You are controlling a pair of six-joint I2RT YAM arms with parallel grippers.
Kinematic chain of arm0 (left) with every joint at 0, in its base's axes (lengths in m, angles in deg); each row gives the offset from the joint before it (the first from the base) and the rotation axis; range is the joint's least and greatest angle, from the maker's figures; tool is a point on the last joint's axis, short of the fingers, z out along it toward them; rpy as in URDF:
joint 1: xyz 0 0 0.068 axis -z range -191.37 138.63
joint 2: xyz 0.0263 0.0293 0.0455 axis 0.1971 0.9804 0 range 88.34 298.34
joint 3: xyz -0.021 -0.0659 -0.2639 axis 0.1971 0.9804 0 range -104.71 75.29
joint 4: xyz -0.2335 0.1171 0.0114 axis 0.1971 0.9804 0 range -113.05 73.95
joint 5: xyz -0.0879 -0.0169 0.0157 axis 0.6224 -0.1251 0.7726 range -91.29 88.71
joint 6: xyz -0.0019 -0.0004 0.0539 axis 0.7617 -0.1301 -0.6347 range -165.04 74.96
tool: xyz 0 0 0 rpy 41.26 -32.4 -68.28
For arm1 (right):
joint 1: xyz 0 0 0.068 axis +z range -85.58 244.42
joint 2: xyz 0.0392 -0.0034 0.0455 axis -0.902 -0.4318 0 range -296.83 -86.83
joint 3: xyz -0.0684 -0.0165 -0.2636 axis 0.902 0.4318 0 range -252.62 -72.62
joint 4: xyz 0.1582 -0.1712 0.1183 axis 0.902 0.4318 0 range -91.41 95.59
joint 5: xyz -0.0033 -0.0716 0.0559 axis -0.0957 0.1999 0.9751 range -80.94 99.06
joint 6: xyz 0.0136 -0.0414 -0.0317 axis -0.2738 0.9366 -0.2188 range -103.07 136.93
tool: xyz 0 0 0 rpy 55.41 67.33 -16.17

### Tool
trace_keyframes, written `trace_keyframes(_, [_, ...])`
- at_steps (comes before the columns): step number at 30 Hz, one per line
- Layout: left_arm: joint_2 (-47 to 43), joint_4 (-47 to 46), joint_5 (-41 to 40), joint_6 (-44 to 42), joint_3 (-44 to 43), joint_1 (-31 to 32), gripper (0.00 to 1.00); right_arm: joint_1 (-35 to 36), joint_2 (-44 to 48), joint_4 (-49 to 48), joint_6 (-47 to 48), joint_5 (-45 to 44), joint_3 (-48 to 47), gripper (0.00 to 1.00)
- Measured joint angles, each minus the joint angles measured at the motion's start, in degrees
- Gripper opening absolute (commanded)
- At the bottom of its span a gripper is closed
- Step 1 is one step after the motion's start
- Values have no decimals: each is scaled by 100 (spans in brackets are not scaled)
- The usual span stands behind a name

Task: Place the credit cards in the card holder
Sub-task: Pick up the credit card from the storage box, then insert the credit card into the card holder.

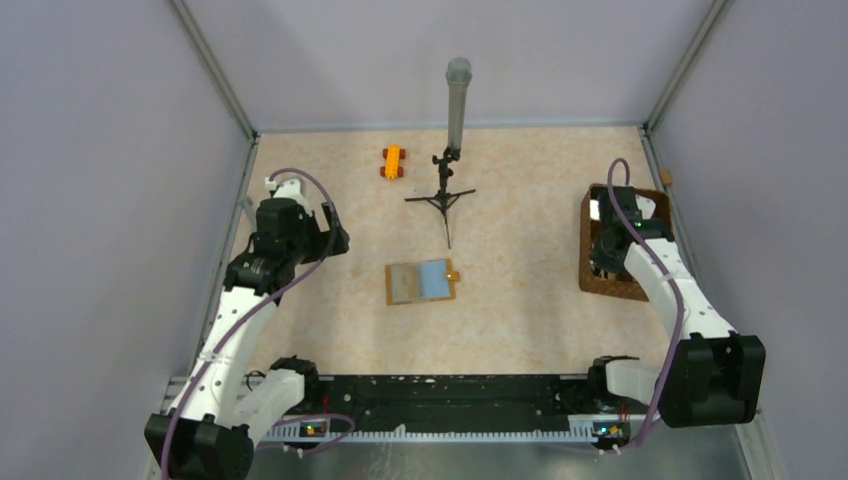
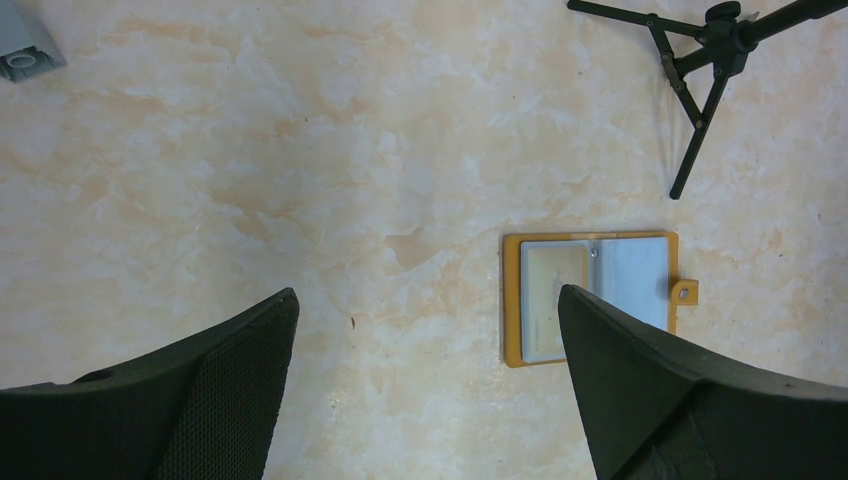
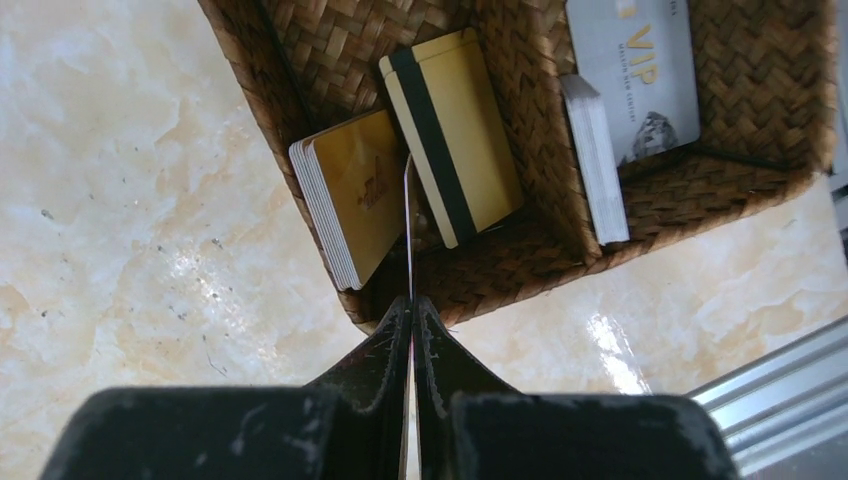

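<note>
The mustard-orange card holder [image 1: 396, 284] lies open in the middle of the table, with a pale blue card [image 1: 434, 279] on its right half. In the left wrist view the card holder [image 2: 512, 300] shows the blue card [image 2: 630, 275] and a pale panel on its left half. My left gripper [image 1: 335, 236] is open and empty, high over bare table to the holder's left [image 2: 428, 300]. My right gripper [image 3: 411, 300] is shut on a thin card [image 3: 409, 215], seen edge-on, over the wicker basket [image 3: 520, 250]. I cannot tell this card's colour.
The basket [image 1: 586, 240] at the right holds a stack of gold cards [image 3: 350, 200], a gold card with a black stripe [image 3: 450, 140], a silvery VIP card [image 3: 640, 70] and a white stack [image 3: 595, 160]. An orange toy car [image 1: 393, 161] and a black tripod [image 1: 445, 195] stand at the back.
</note>
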Motion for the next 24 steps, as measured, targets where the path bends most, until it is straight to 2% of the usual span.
trace_keyframes(8, [-2,0,2,-20,0,-2,99,0,175,411,107,-599,-693,0])
trace_keyframes(14, [-20,-46,289,-149,35,-4,99,0,448,560,264,-664,-1434,0])
trace_keyframes(21, [-118,-256,1228,-365,118,-2,99,116,717,555,647,439,-2218,0])
trace_keyframes(24, [-98,-431,1934,-407,175,20,99,584,595,551,817,1001,-2387,0])
